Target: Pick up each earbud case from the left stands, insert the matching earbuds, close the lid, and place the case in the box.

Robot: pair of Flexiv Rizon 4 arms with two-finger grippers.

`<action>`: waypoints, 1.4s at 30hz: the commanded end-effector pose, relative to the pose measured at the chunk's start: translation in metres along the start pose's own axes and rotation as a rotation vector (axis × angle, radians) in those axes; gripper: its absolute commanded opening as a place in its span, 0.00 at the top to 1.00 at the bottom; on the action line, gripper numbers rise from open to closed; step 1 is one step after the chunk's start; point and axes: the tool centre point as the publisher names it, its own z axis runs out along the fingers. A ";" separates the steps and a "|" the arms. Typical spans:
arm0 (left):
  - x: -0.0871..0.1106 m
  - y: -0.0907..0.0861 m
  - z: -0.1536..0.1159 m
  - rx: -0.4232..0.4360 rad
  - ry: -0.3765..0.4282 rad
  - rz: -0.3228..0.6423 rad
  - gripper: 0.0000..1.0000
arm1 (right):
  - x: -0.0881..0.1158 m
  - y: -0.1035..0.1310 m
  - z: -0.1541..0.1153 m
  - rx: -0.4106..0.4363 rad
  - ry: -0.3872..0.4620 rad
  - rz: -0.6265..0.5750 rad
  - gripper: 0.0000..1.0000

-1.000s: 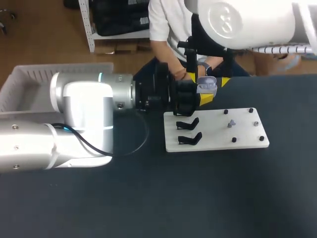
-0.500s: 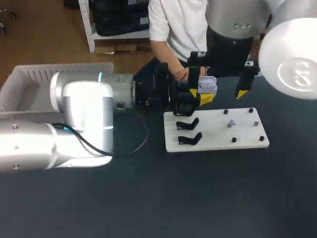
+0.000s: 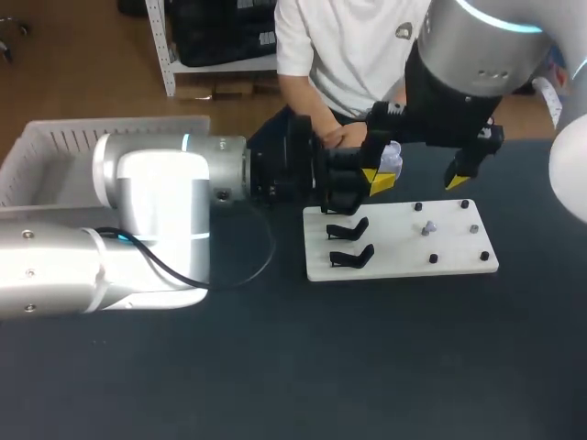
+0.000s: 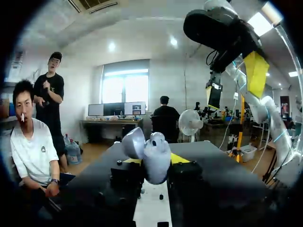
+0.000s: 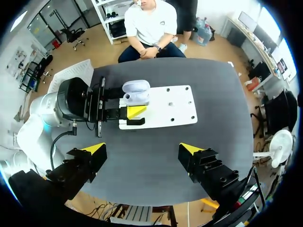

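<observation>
My left gripper [image 3: 370,180] is shut on a pale lavender earbud case [image 3: 390,158], held level just behind the white stand board [image 3: 404,261]. In the left wrist view the case [image 4: 152,158] sits between the yellow fingertips [image 4: 179,158] with its lid tipped open. My right gripper [image 5: 143,149] hangs wide open and empty, high above the table, with the case [image 5: 136,91] close by on its left. One of its yellow fingertips [image 3: 456,181] shows to the right of the case. Two black stands [image 3: 349,242] stand bare on the board's left side. A small earbud [image 3: 428,226] rests on its right side.
Several black pegs [image 3: 464,204] dot the right part of the board. A white bin [image 3: 55,151] sits at the table's far left, behind my left arm [image 3: 156,220]. The dark tabletop [image 3: 367,367] spreads in front of the board.
My right gripper has drawn up and to the right, away from the case, and its fingers have spread wide. My left arm and the case have stayed put.
</observation>
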 end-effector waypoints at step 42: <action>0.001 -0.001 0.000 -0.005 -0.006 0.003 1.00 | 0.006 -0.092 0.129 0.027 -0.182 -0.028 0.00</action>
